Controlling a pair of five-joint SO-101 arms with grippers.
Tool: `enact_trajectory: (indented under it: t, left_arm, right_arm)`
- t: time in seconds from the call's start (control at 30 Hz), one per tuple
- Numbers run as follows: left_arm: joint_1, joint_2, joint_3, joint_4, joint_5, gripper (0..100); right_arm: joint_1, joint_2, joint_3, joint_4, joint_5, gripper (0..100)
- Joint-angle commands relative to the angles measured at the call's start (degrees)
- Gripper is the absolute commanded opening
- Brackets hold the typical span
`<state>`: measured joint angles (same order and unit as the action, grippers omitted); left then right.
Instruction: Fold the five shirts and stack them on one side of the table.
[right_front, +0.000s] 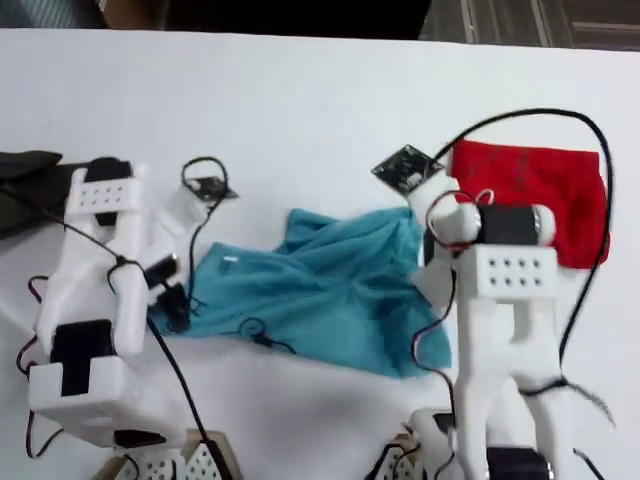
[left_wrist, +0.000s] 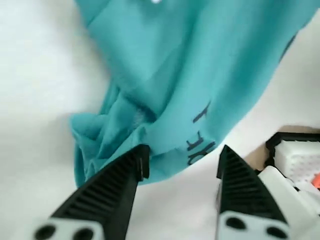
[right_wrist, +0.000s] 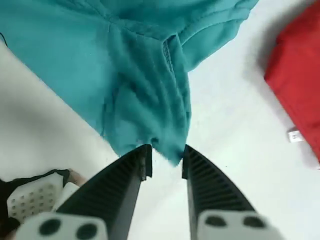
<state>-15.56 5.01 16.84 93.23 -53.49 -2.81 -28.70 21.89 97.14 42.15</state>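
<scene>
Lighting: bright, diffuse, from overhead.
White surface (right_front: 300, 110) close to washed out, most so in both wrist views; soft, faint shadows along the edge of the teal shirt (right_front: 330, 285) and within its folds.

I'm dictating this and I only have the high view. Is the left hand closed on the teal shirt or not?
Observer: Not closed. The left wrist view shows the left hand with its fingers wide apart and the hem of the teal shirt lying between the tips.
Operator: And the right hand?
Observer: The right hand is open by a narrow gap, with a bunched corner of that shirt between its fingertips.
Operator: Anything on the red one?
Observer: The red shirt has a small white tag at its edge.
</scene>
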Motion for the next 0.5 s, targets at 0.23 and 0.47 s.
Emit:
enact_trajectory:
  t: [0.23, 0.47]
  left_arm:
    - [3.08, 1.32, -22.11, -1.23, 14.59, 25]
    - [10.37, 12.04, -22.29, -6.42, 21.98, 25]
  right_arm:
    - [8.66, -13.32, 0.79, -3.38, -0.44, 13.6]
    - [8.57, -7.34, 17.23, -20.26, -1.32, 13.6]
